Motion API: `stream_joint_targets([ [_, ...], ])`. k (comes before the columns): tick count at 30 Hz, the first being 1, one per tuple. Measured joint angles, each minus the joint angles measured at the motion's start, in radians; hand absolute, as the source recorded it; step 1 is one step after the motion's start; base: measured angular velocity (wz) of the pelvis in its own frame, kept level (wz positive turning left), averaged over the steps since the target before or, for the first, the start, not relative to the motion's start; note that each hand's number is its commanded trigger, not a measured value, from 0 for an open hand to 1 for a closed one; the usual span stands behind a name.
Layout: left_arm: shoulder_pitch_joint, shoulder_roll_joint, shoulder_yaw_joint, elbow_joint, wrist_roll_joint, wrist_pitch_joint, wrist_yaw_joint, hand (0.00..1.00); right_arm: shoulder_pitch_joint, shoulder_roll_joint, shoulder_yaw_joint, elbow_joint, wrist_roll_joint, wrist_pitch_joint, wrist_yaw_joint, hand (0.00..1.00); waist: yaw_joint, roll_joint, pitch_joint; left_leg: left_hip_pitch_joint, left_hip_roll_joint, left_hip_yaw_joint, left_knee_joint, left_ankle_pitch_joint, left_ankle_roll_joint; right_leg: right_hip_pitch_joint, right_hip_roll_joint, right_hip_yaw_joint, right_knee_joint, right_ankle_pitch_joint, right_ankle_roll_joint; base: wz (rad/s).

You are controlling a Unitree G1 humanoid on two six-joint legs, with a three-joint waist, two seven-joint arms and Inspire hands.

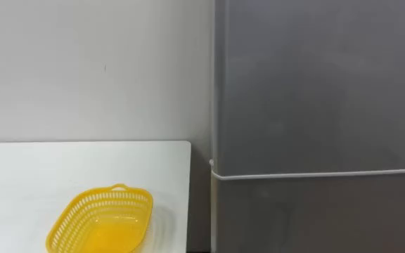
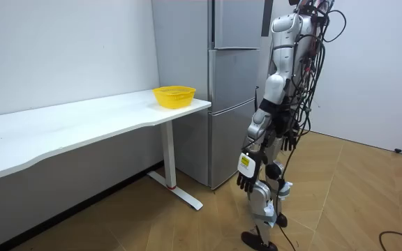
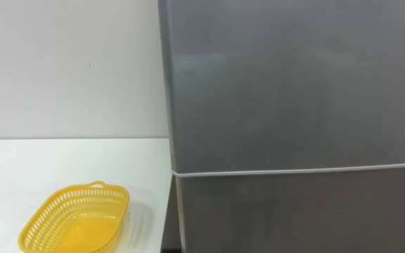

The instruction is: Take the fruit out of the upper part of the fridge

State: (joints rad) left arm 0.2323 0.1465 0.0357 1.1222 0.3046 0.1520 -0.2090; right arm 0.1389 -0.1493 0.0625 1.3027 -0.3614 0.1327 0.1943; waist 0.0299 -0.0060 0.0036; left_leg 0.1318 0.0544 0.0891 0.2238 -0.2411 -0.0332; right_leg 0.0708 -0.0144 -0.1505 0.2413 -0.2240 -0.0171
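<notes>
The left hand hung low beside the thigh, fingers relaxed and holding nothing. The right hand lay against the far side of the body, too dark and small for me to tell its state. The robot stood facing the fridge, just off the table's end edge. The upper door was closed, so the thing to fetch, presumably inside, was hidden. I judged the task at its very start, with the reach for the door not yet begun. The next move called for raising a hand to the upper door's opening edge and pulling. Where to grip was hard to make out. An empty yellow basket sat near the table's corner by the fridge.
</notes>
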Motion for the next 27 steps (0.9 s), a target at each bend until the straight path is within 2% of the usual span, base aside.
stream_joint_targets([
  [7,0.002,-0.003,0.000,0.007,-0.020,0.000,0.011,0.00,0.007,0.001,-0.007,-0.009,-0.005,0.000,-0.012,0.00,-0.001,0.004,-0.0011,0.000,0.000,0.015,-0.001,0.000,0.000,0.000,-0.001,0.006,0.004,0.000,0.000,-0.01],
  [11,0.012,-0.006,0.000,0.001,-0.020,0.000,0.043,0.00,-0.001,0.005,-0.034,-0.012,0.006,0.000,-0.066,0.00,-0.025,0.004,-0.0012,-0.001,0.000,0.018,-0.002,0.000,0.000,-0.003,-0.003,0.002,0.008,-0.001,0.001,0.03],
  [21,0.013,-0.010,0.006,0.006,-0.065,0.001,0.098,0.00,-0.003,0.006,-0.050,-0.014,0.026,-0.001,-0.131,0.00,-0.027,0.000,-0.0015,0.002,0.000,0.019,-0.004,0.000,0.000,-0.002,-0.001,0.007,0.011,-0.001,0.001,-0.02],
  [23,0.013,-0.012,0.042,0.006,-0.114,0.001,0.123,0.00,0.002,0.006,-0.052,-0.014,0.054,-0.001,-0.148,0.00,-0.023,-0.001,-0.0019,0.004,0.000,0.018,-0.003,0.000,0.000,0.001,-0.001,0.007,0.010,-0.001,0.001,0.00],
  [27,0.026,-0.012,0.051,0.007,-0.205,0.000,0.171,0.00,0.001,0.007,-0.052,-0.014,0.061,-0.001,-0.168,0.00,-0.025,-0.005,-0.0024,0.006,0.000,0.016,-0.003,0.000,0.000,0.004,-0.002,-0.001,0.008,0.000,0.001,0.02],
])
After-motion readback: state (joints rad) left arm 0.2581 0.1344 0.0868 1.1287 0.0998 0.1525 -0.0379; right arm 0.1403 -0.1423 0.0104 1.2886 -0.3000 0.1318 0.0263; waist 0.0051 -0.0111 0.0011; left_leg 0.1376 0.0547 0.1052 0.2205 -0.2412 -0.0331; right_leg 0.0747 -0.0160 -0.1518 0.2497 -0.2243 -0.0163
